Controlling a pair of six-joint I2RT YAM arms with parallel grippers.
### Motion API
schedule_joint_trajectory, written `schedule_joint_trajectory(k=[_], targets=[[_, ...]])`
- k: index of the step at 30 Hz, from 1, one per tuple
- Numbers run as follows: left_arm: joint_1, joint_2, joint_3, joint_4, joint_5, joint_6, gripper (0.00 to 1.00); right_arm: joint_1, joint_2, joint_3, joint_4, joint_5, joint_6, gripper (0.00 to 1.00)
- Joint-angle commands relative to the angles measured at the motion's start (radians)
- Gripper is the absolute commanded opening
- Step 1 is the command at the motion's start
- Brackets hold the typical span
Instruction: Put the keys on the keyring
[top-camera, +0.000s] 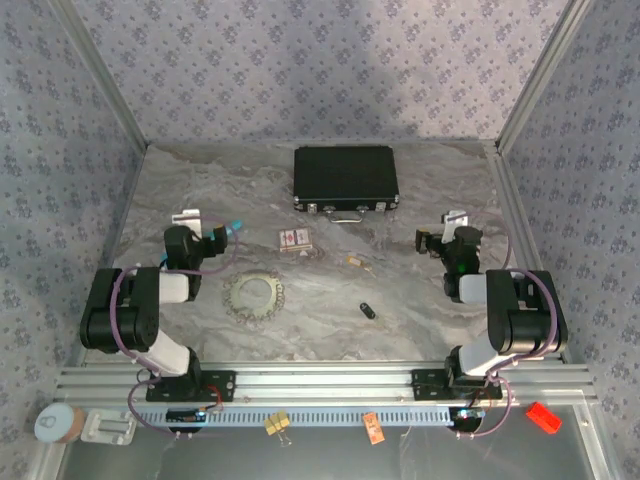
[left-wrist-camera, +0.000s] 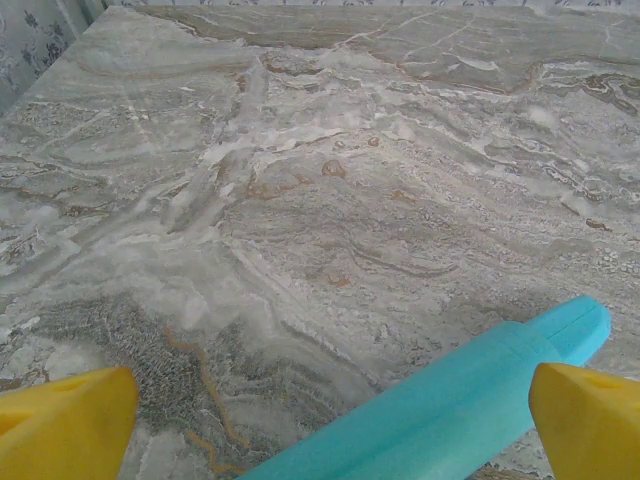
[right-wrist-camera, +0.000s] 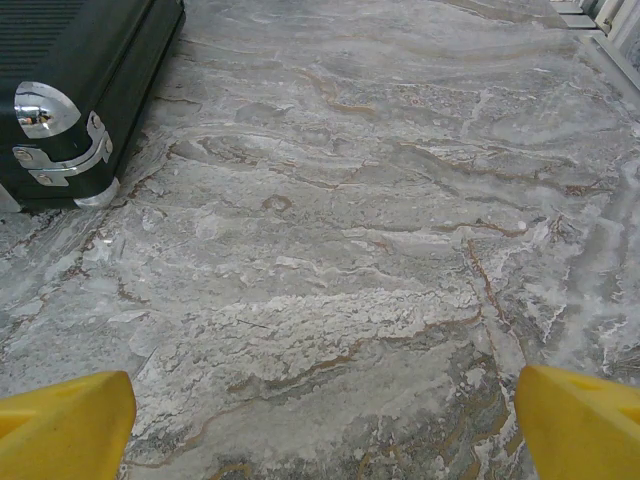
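A tiny brass-yellow piece, which I take for one of the keys (top-camera: 354, 262), lies mid-table just right of a red-and-white card box (top-camera: 294, 239). The keyring (top-camera: 368, 310), a small dark oval, rests nearer the front. My left gripper (top-camera: 222, 240) (left-wrist-camera: 330, 420) hovers left of the box with its jaws wide apart. A teal tube (left-wrist-camera: 470, 400) lies slanted between its yellow fingertips (left-wrist-camera: 65, 425), close to the right one. My right gripper (top-camera: 428, 241) (right-wrist-camera: 325, 420) is open over bare marble at the right, nothing between its fingertips (right-wrist-camera: 580, 420).
A black case (top-camera: 345, 178) (right-wrist-camera: 70, 90) with metal latches sits at the back centre. A round lace-like ring (top-camera: 252, 297) lies front left. Aluminium posts and patterned walls close in the table (top-camera: 300, 340). Small clutter lies beyond the front rail (top-camera: 330, 385).
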Motion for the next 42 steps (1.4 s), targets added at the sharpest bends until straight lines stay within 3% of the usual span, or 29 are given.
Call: schedule_joint_trajectory(k=[1, 27, 35, 42], targets=[[0.005, -0.004, 0.015, 0.006, 0.010, 0.011, 1.00, -0.001, 0.007, 0.023, 0.009, 0.019, 0.010, 0.99], [0.012, -0.023, 0.020, -0.014, 0.024, 0.008, 1.00, -0.013, -0.008, 0.022, -0.003, -0.011, 0.012, 0.99], [0.009, -0.262, 0.076, -0.339, -0.021, -0.014, 1.00, 0.022, -0.246, 0.139, -0.441, 0.049, 0.091, 0.99], [-0.014, -0.446, 0.094, -0.571, -0.009, -0.145, 1.00, 0.143, -0.395, 0.235, -0.789, 0.028, 0.206, 0.98]])
